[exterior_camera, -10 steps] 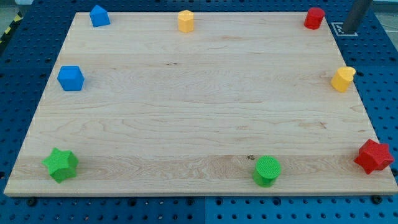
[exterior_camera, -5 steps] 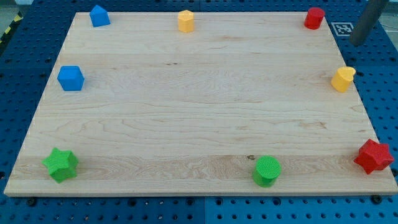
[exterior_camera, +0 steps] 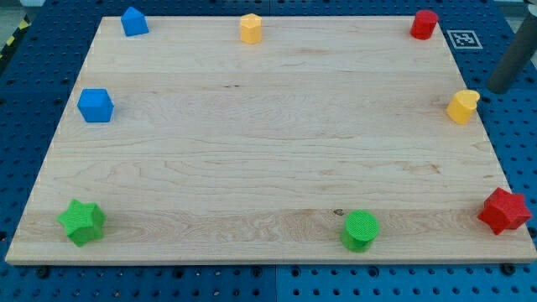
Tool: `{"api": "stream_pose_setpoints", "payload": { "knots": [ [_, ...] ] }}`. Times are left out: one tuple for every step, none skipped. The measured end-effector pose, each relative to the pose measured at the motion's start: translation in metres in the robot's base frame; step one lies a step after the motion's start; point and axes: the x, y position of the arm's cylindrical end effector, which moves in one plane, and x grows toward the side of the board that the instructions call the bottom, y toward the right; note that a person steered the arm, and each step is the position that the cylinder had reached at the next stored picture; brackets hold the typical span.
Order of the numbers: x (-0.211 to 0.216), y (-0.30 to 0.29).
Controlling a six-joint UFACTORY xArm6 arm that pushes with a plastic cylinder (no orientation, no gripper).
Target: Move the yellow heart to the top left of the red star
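While moving at the frame's right edge, my tip [exterior_camera: 497, 89]: just right of the yellow heart [exterior_camera: 462, 106], apart. Glossy, lobes upward. Red star [exterior_camera: 503, 210] lower right; no jaws to report.

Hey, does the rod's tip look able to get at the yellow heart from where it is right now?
Probably yes. My tip sits just off the board's right edge, up and right of the yellow heart, with no block between them. The red star lies well below.
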Motion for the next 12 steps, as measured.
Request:
{"api": "stream_pose_setpoints", "payload": {
  "knots": [
    [0.009,0.0],
    [0.01,0.0],
    [0.013,-0.009],
    [0.013,-0.015],
    [0.013,-0.03],
    [0.013,-0.059],
    [0.013,-0.064],
    [0.014,-0.048],
    [0.019,-0.032],
    [0.036,-0.032],
    [0.036,-0.034],
    [0.036,-0.036]
  ]
}}
